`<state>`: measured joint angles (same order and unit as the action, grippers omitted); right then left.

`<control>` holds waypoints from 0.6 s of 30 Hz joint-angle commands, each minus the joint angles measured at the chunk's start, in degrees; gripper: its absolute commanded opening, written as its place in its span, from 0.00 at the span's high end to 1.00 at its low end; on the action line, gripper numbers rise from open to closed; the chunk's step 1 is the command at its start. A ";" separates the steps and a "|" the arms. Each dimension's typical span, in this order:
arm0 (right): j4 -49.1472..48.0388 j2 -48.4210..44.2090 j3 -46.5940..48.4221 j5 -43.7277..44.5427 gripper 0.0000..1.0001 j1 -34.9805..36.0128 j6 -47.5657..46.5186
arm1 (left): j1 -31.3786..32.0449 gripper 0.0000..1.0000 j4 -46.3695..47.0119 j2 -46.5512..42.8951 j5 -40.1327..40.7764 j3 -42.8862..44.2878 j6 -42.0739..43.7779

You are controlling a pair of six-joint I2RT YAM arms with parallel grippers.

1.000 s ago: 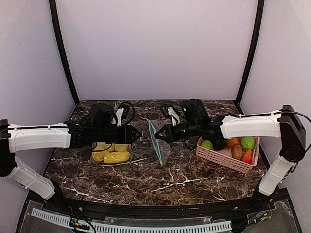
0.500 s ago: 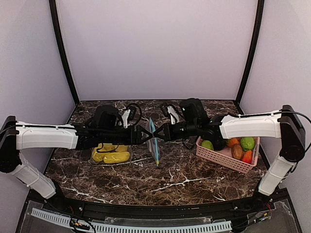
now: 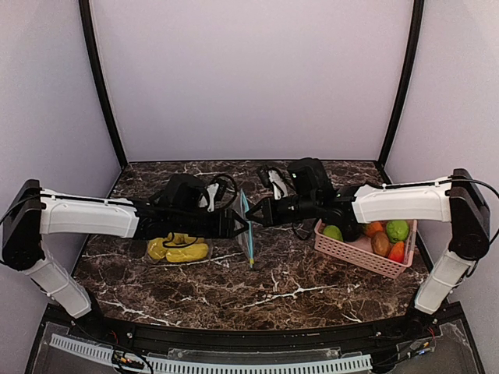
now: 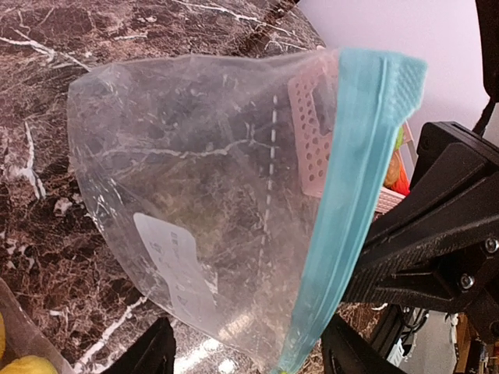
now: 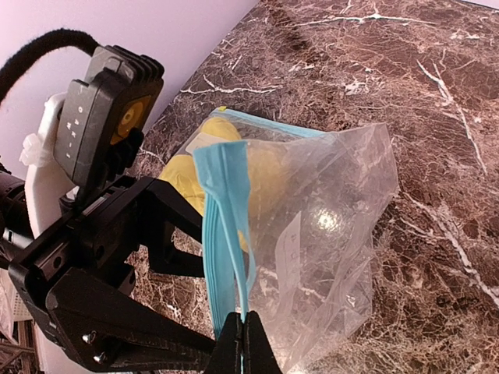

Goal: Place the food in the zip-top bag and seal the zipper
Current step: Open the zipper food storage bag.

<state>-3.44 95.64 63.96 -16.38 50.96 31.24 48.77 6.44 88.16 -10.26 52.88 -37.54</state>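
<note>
Both arms reach level toward the table's centre. The right gripper (image 5: 245, 343) is clamped on the blue zipper strip of the bag (image 4: 218, 202), which hangs from it. The left gripper (image 3: 240, 226) has its jaws apart, astride that strip. The bag's white label is unreadable. Yellow food (image 3: 179, 250) lies at the bag's 9 o'clock, and fruit (image 3: 381, 243) in the basket (image 3: 351, 251) at its 3 o'clock.

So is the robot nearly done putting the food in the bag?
Not nearly. Done: the right gripper pinches the zip-top bag by its blue zipper, holding it up. In hand: the open left gripper sits at the zipper, probably to pull it open. Left: the bag looks empty, yellow food lies outside it, more fruit sits in the pink basket, and sealing comes last.
</note>
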 commanded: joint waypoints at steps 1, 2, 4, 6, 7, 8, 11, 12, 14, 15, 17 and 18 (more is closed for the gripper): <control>-1.85 0.07 0.82 0.98 1.00 0.59 0.57 | 0.42 0.37 -4.14 0.21 4.43 2.23 1.20; -1.88 0.15 0.81 1.08 1.00 0.55 0.66 | 0.61 0.38 -4.63 0.29 5.62 2.36 1.36; -1.99 0.23 0.82 1.10 1.00 0.62 0.74 | 0.69 0.42 -5.87 0.40 7.28 2.85 1.63; -2.08 0.25 0.82 1.18 1.00 0.59 0.75 | 0.74 0.47 -6.08 0.58 8.03 2.91 1.75; -2.07 0.24 0.86 1.15 1.00 0.58 0.75 | 0.72 0.48 -6.13 0.60 8.09 2.86 1.76; -2.07 0.33 0.83 1.17 1.00 0.58 0.75 | 0.73 0.51 -6.11 0.65 7.94 2.80 1.70; -2.02 0.49 0.88 1.26 1.00 0.58 0.76 | 0.74 0.56 -4.70 0.82 6.95 2.32 1.47; -1.99 0.51 0.85 1.35 1.00 0.61 0.77 | 0.78 0.58 -4.12 0.89 6.40 2.18 1.21; -1.92 0.59 0.81 1.78 1.00 0.63 0.77 | 0.73 0.61 -2.03 1.04 5.58 1.55 0.83; -1.84 0.67 0.81 2.04 1.00 0.63 0.71 | 0.76 0.63 -0.76 1.22 5.46 1.45 0.60; -1.47 0.78 0.81 2.79 1.00 0.71 0.51 | 0.74 0.71 0.38 1.48 5.14 1.33 0.22; -1.20 0.71 0.81 3.25 1.00 0.76 0.38 | 0.77 0.77 0.28 1.57 5.33 1.41 0.24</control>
<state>-3.81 95.68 63.96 -15.18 50.98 31.83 49.30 4.40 89.30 -4.27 54.68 -36.93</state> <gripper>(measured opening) 0.005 0.307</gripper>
